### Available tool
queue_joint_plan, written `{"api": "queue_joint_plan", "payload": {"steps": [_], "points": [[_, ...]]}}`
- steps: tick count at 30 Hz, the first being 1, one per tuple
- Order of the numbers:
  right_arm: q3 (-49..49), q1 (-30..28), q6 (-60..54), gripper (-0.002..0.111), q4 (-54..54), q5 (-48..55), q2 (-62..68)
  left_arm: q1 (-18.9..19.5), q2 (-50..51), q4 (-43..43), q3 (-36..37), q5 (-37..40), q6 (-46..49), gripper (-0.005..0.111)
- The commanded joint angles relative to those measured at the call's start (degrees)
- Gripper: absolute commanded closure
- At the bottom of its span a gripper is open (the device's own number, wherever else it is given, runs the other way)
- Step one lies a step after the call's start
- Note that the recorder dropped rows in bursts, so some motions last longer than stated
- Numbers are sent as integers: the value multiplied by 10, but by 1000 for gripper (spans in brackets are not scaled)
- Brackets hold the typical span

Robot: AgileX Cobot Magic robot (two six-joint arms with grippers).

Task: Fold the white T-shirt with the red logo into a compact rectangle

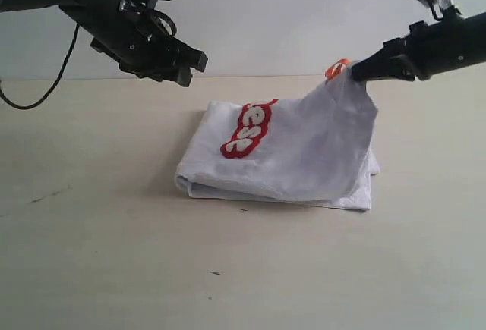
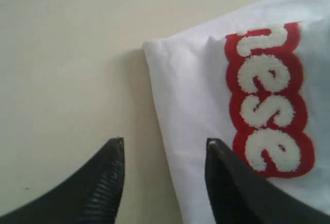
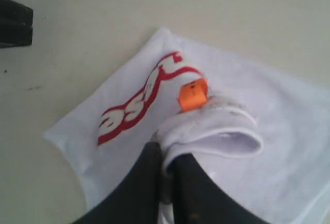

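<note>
A pale beige table (image 1: 91, 269) is stretching out beneath a plain off-white wall (image 1: 273, 11). A wrinkled, soft-cotton white T-shirt (image 1: 296, 167) is lying near the middle of the table, already doubled into a thick bundle. Its red logo (image 1: 249, 129), a strip of fuzzy white bubble letters thickly outlined in red, is facing up on the top layer, with only a few letters showing.

The black right gripper (image 1: 355, 72) is pinching the ribbed neck just beside the small orange tag (image 1: 336, 67), its jaws clamped on the cloth. It is holding that corner up off the table, so the fabric is hanging in a slope down to the bundle. The black left gripper (image 1: 188, 63) is hovering above and to the left of the shirt, jaws parted and gripping nothing.

The main risk is coming from that single high pinch. It seems to be taking only a narrow bite of the collar, so a quick carry could be letting the cloth slip out. Nothing is pinning the bundle either, so the pull may be dragging the lower layers across the smooth table or peeling the earlier folds open. The hanging fabric is also slack and creased, and it could land bunched or skewed and spoil the rectangle.
</note>
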Motion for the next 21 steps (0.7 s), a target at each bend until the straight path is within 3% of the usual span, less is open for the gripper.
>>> {"api": "queue_joint_plan", "payload": {"steps": [1,5,10,12,17,21], "points": [[-9,10,-46,108,35,-165,-11,1,-6,-4,2,-9,8,59],[-9,31,-69,98,15,-296,1,1,-6,-4,2,-9,8,59],[-25,50,-67,71,14,-300,27,1,-6,-4,2,-9,9,59],[-25,54,-67,65,8,-306,28,1,-6,-4,2,-8,9,59],[-25,54,-11,64,-55,-343,22,-1,-5,-9,2,2,20,59],[-25,54,83,66,-123,-329,20,-12,14,-131,2,29,188,68]]}}
